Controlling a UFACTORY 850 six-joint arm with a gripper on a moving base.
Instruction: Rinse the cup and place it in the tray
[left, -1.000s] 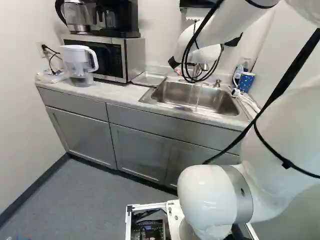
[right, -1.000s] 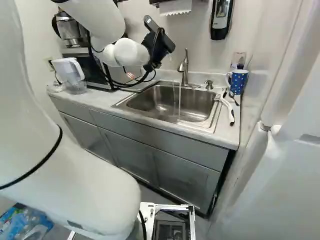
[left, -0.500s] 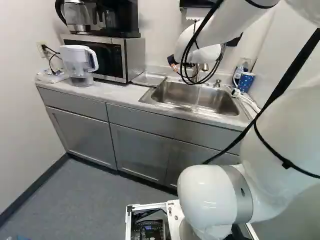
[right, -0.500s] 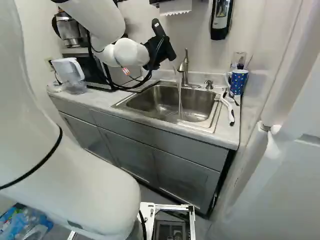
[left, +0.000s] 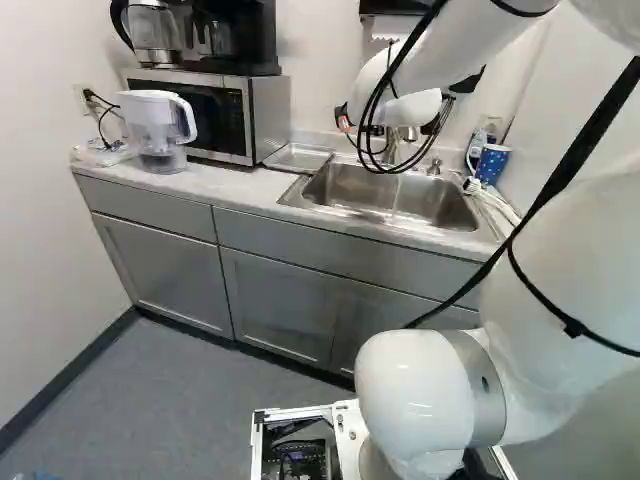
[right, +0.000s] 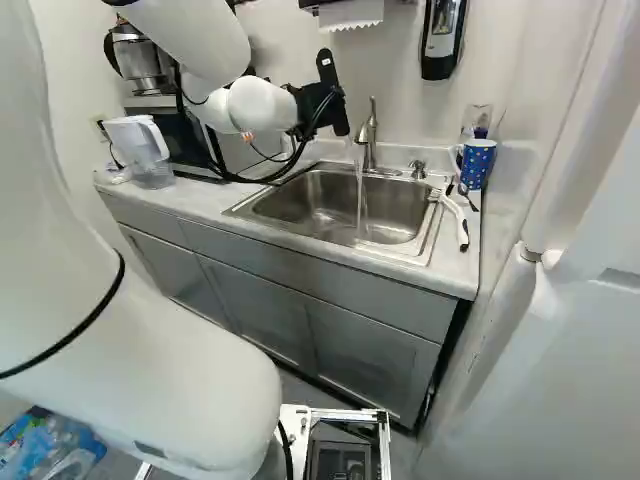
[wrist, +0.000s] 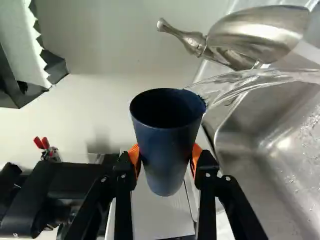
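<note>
My black gripper (right: 333, 98) is beside the faucet (right: 369, 138) in the right base view; its fingertips are hidden there. In the wrist view the gripper (wrist: 166, 162) is shut on the dark blue cup (wrist: 167, 142), orange pads pressing both sides. Its mouth faces the camera, tilted. Water (wrist: 250, 82) streams from the cup's rim towards the sink (wrist: 270, 165), past the faucet (wrist: 250, 37). Falling water (right: 360, 200) enters the sink basin (right: 325, 205). The metal tray (left: 298, 158) lies left of the sink in the left base view.
A blue dotted mug (right: 477, 163) and a white-handled brush (right: 455, 218) stand and lie right of the sink. The water pitcher (left: 157, 130) and microwave (left: 255, 115) are left of the tray. A towel dispenser (wrist: 27, 60) is on the wall.
My gripper has turned at the wrist and moved slightly towards the faucet in the right base view. The stream has thickened near its top. The base has stayed put.
</note>
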